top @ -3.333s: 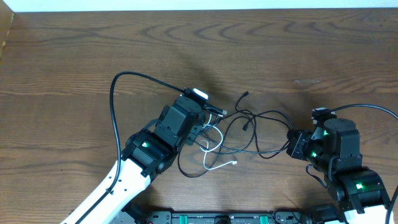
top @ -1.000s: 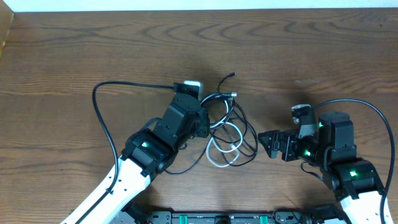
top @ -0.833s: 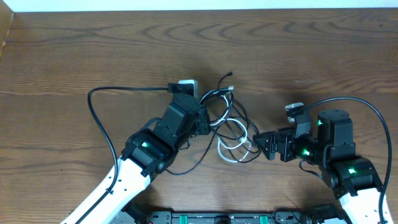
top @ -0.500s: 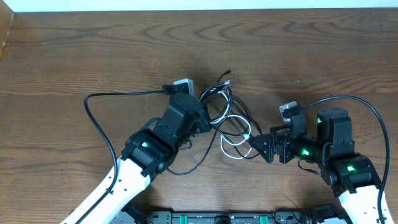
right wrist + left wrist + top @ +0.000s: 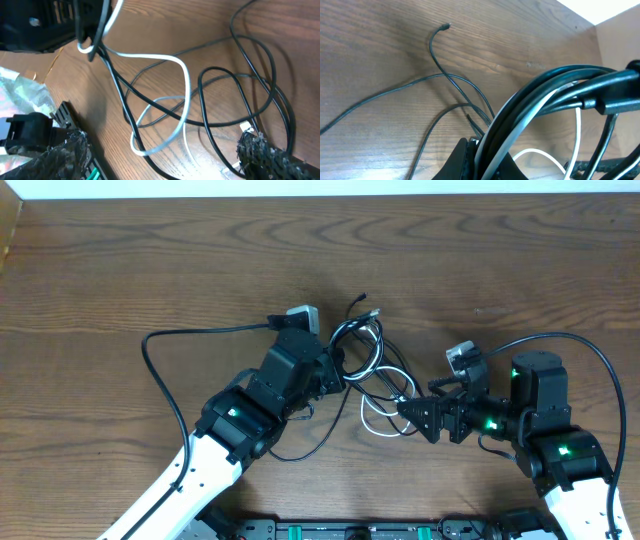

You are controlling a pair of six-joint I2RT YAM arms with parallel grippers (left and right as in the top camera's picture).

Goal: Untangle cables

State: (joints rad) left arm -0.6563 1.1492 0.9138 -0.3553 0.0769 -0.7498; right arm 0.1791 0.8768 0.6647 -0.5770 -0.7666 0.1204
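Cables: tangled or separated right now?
Tangled. The white cable weaves over and under loops of the black cable, and both run as one bundle through the left gripper's shut jaws.

Left arm and right arm are white and black (green lights), with thick black cables.

A white cable and a black cable cross in tangled loops on the wooden table

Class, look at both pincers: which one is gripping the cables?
The left pincer: it is shut on the bunched black and white cables. The right pincer stands open.
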